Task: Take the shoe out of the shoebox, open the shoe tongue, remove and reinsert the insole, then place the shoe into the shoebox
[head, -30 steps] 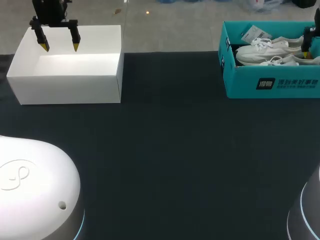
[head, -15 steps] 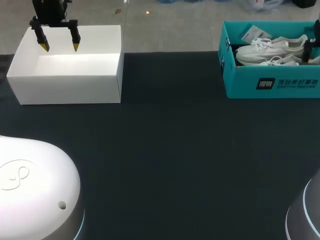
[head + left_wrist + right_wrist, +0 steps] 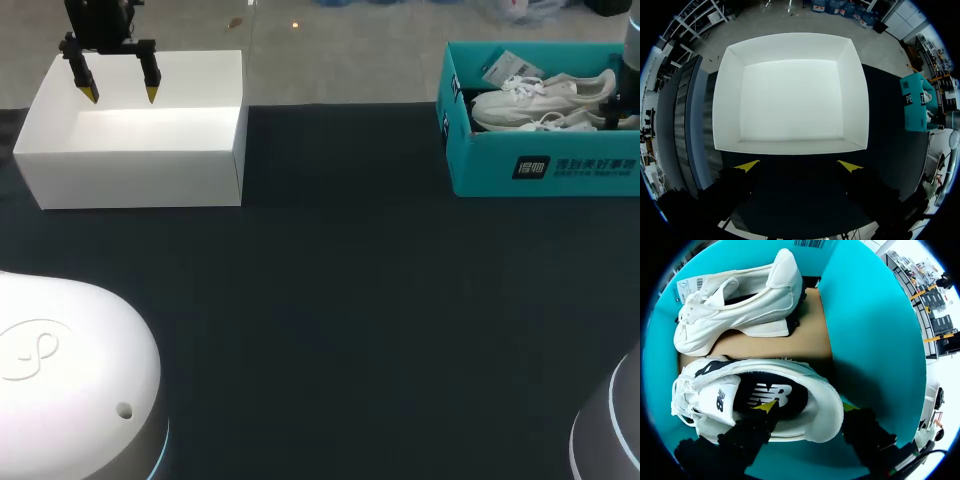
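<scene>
The shoe [image 3: 812,390] sits upright in the teal shoebox [image 3: 540,170], at the far right of the dark table [image 3: 340,300]. Its opening faces up, and we see the dark insole [image 3: 760,392] seated inside. A second white shoe [image 3: 740,305] lies beside it in the same box, with a tag near its toe. Our right gripper [image 3: 807,407] is down in the shoebox with its fingers spread astride the shoe's heel. One yellow tip is inside the opening over the insole and the other is outside the heel, so it is not clamped on the shoe. Well apart, at the far left, our left gripper [image 3: 121,96] hangs over an open white box [image 3: 140,175], spread wide and holding nothing.
</scene>
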`<state>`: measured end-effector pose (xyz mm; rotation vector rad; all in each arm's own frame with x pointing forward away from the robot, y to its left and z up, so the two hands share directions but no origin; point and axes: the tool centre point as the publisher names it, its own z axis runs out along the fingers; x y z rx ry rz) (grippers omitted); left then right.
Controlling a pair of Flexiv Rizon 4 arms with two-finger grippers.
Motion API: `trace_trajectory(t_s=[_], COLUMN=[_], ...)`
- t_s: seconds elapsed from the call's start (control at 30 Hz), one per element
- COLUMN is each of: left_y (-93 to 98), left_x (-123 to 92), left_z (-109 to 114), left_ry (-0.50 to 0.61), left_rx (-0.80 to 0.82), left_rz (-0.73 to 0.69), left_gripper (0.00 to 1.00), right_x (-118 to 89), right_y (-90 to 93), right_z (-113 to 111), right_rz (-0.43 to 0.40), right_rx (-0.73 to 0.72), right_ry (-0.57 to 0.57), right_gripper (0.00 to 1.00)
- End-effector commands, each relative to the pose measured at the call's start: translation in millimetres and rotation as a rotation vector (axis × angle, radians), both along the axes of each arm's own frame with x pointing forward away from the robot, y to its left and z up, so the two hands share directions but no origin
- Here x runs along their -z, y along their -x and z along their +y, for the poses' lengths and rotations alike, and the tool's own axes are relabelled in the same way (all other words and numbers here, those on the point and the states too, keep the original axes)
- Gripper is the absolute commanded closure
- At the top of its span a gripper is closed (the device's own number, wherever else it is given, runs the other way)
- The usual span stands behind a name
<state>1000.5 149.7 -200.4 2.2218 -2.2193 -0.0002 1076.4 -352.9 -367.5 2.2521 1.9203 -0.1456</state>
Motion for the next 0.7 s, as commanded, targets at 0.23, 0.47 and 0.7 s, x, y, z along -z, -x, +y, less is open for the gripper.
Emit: trace_trajectory(t_s=[0.23,0.47,0.7], left_y=[0.1,0.1,0.1], left_x=[-0.3,-0.3,-0.3], left_z=[0.1,0.1,0.1], left_ry=[-0.001,-0.001,-0.001], left_rx=[0.000,0.000,0.000], left_rz=[0.000,0.000,0.000], left_gripper=[0.00,0.00,0.00], right_x=[6.2,8.7,-9.7], right_y=[-5.7,-6.2,-5.7], right_z=[-4.3,-9.4,-18.4], right_rz=[0.017,0.023,0.016], right_rx=[0.035,0.062,0.105], right_ry=[0.018,0.032,0.044], right_gripper=[1.00,1.00,1.00])
